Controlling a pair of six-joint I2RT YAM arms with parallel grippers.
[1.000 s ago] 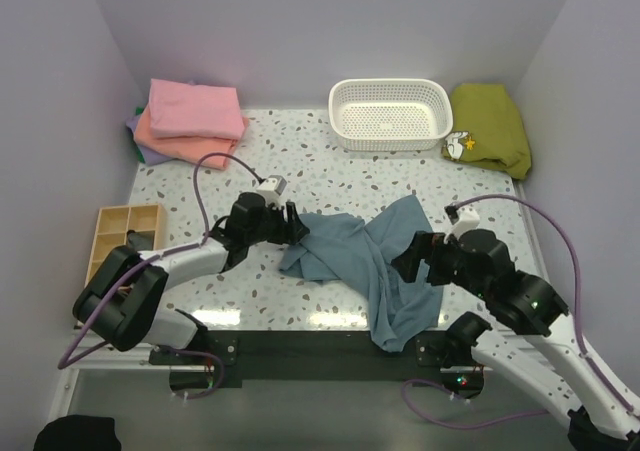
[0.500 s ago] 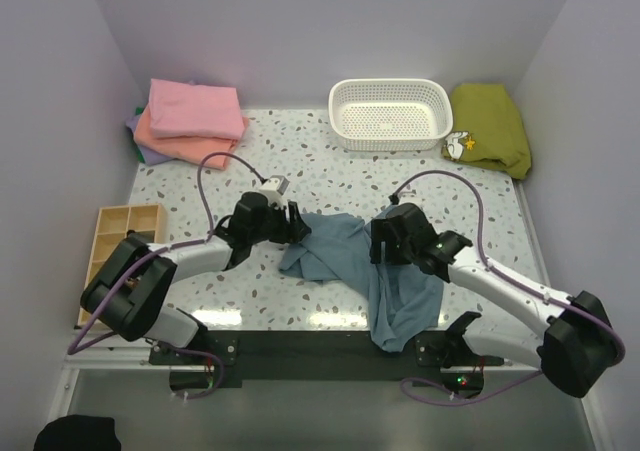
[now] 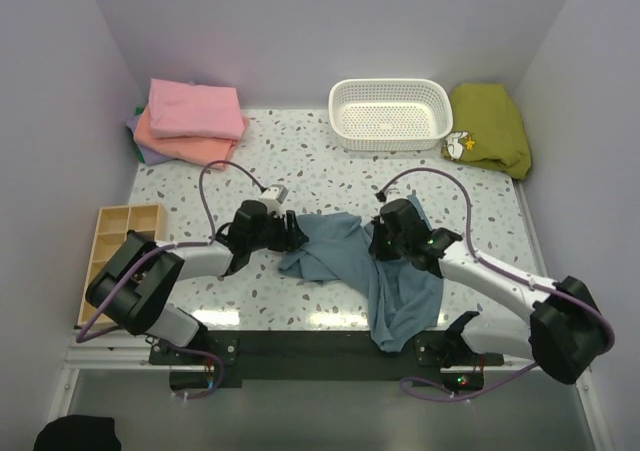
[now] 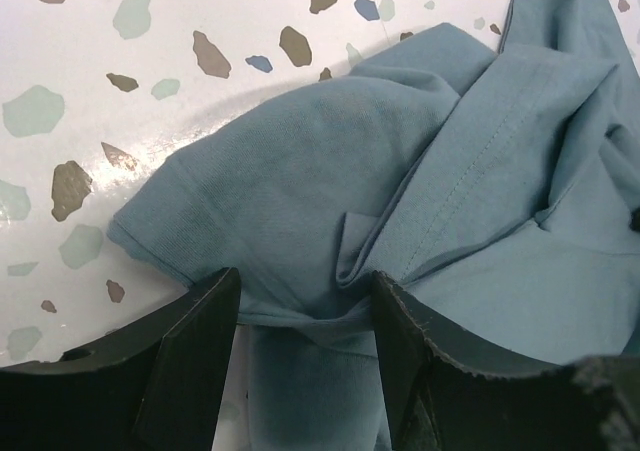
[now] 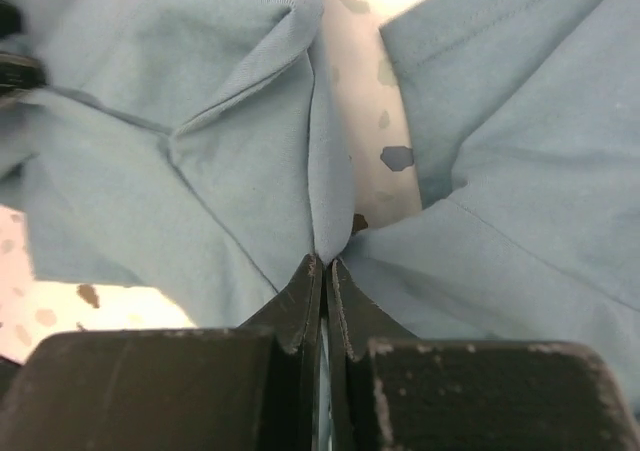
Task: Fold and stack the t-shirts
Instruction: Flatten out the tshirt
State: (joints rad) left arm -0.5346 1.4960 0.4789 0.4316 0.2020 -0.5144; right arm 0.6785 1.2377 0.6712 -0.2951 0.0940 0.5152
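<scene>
A dusty blue-grey t-shirt (image 3: 370, 266) lies crumpled in the middle of the table, its lower part hanging over the near edge. My left gripper (image 3: 290, 233) sits low at the shirt's left edge; in the left wrist view its fingers (image 4: 190, 361) stand apart, open, with a bunched fold of the shirt (image 4: 330, 171) between them. My right gripper (image 3: 378, 239) is at the shirt's middle, shut on a thin ridge of its fabric (image 5: 325, 201). Folded t-shirts are stacked at the back left: pink (image 3: 195, 108) on salmon-orange (image 3: 180, 139) on lavender (image 3: 148, 151).
A white perforated basket (image 3: 390, 131) stands at the back centre. An olive-green garment (image 3: 490, 121) with a small print lies at the back right. A wooden compartment tray (image 3: 120, 233) sits at the left edge. Purple walls close in three sides.
My right arm swung left from the shirt's right side to its middle, and its gripper went from open to shut on a fold. The left gripper barely moved.
</scene>
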